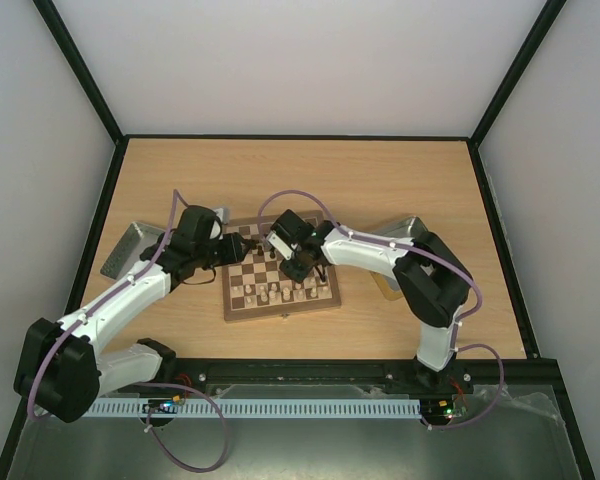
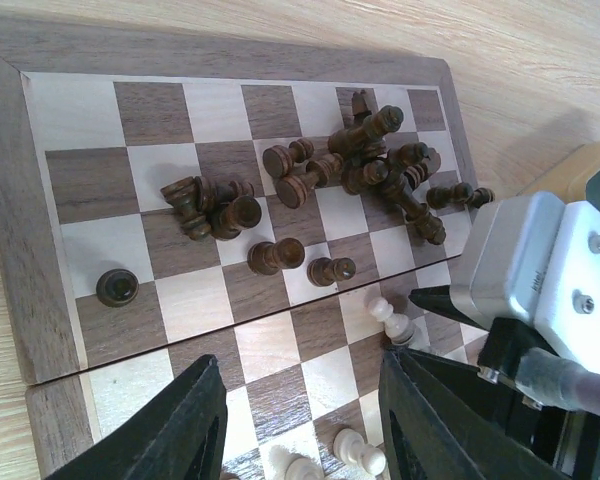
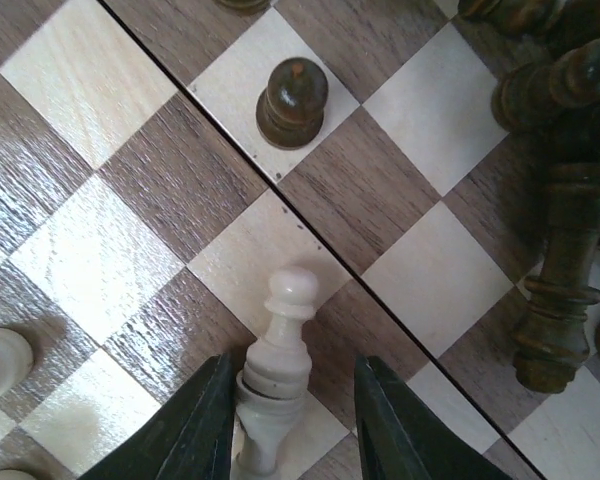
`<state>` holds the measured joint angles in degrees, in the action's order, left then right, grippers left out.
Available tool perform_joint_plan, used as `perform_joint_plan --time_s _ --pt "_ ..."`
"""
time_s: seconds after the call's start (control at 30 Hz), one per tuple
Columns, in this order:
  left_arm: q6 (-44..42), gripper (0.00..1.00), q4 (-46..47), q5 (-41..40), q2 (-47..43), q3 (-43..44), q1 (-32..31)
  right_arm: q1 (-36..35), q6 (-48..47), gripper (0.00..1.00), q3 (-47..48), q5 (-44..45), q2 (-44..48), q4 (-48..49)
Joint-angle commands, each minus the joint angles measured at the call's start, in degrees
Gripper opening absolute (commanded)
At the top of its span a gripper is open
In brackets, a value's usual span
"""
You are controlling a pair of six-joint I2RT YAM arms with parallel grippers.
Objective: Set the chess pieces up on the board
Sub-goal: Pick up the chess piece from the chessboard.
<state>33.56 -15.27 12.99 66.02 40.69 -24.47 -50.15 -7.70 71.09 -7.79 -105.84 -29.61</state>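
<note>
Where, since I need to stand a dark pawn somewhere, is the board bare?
Free: the corner squares between the board rim and the dark heap, and those round the lone dark pawn. Crowded: the heap and the near rows of cream pieces.

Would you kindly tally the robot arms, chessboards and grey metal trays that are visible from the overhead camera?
Robot arms: 2, the left arm and the right arm
Chessboards: 1, the board
Grey metal trays clearly seen: 2, the left tray and the right tray
Total: 5
</note>
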Motion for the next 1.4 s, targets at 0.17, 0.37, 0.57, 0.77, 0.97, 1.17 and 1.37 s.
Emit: perform_joint_plan --time_s 0.17,0.37,0.57,0.77,0.97,1.17,1.37 --pt "-0.3 0.45 1.2 1.5 -0.4 -0.6 0.5 1.3 -2.9 0.26 2.0 1.5 -2.0 -3.2" --pt "0.1 0.45 1.1 1.6 -1.5 -0.6 0.6 1.3 -3.1 0.17 2.3 2.4 -2.5 -3.6" --pt "1.4 0.45 1.9 1.6 -3.0 -0.8 0.6 1.3 -2.3 0.16 1.7 3.6 1.8 0.1" --pt "6.8 0.5 5.0 10.0 -4.2 0.3 0.7 1.3 -1.9 0.16 -2.6 2.9 9.9 7.3" --pt "17.2 0.63 15.2 19.3 -5.4 -0.9 0.7 1.3 -1.9 0.16 -7.9 -5.0 17.6 13.3" --pt "20.6 0.65 20.4 25.8 -3.5 -1.0 0.7 1.3 -1.6 0.16 -12.2 -12.5 24.6 18.8" --pt "21.9 0.52 23.2 29.0 -1.4 -2.2 0.6 1.3 -0.6 0.16 -13.4 -15.3 27.5 21.7"
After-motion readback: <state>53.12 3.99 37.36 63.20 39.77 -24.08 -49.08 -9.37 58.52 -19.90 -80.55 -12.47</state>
